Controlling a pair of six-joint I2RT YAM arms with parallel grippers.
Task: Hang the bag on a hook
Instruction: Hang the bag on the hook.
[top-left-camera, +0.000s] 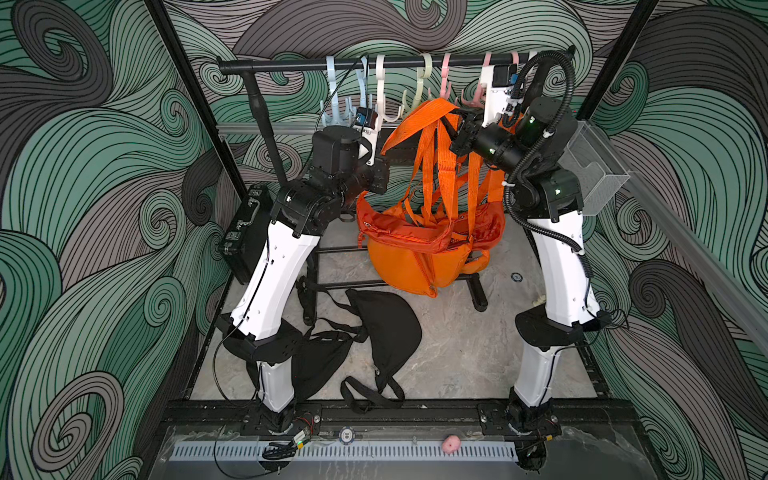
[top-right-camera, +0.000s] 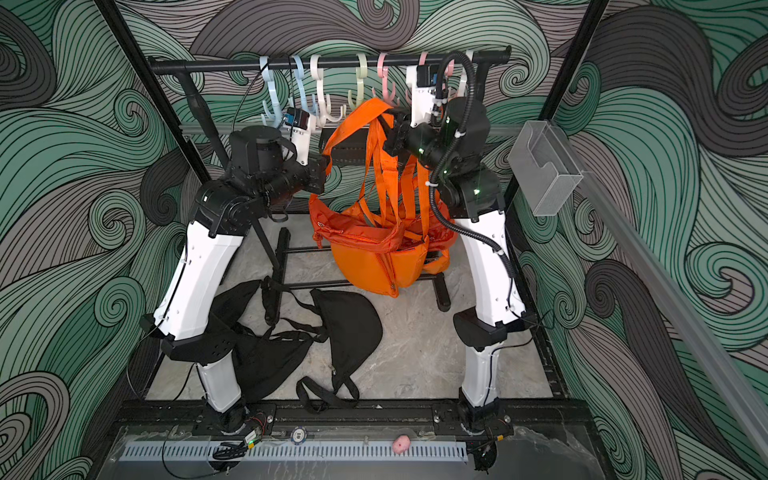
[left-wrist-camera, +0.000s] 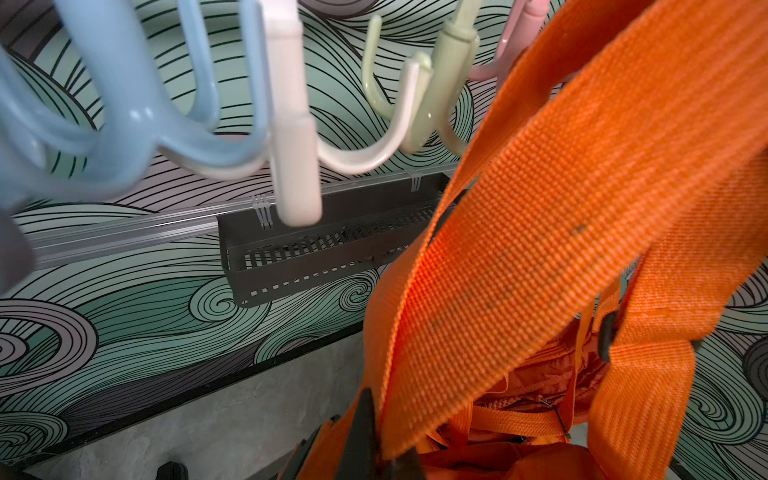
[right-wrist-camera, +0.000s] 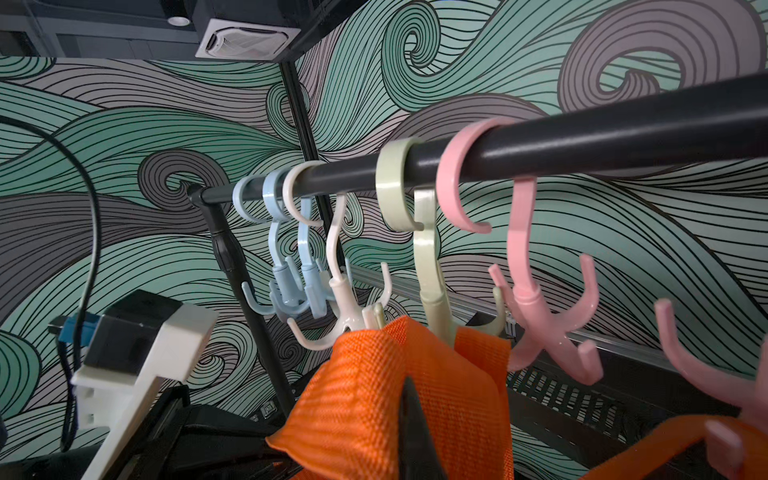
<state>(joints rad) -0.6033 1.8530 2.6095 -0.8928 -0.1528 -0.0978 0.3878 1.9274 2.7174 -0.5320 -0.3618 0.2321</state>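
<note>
Coarse woven orange strap (right-wrist-camera: 365, 374) arches near a smooth, claw-pronged pale-green hook (right-wrist-camera: 426, 249).

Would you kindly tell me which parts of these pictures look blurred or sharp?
Left wrist view: the blue hooks nearest the lens are blurred, while the orange strap shows a crisp weave. Right wrist view: the nearest pink hook is soft; the black rail carries a sheen. Both top views: evenly lit, the orange bag sharp.
</note>
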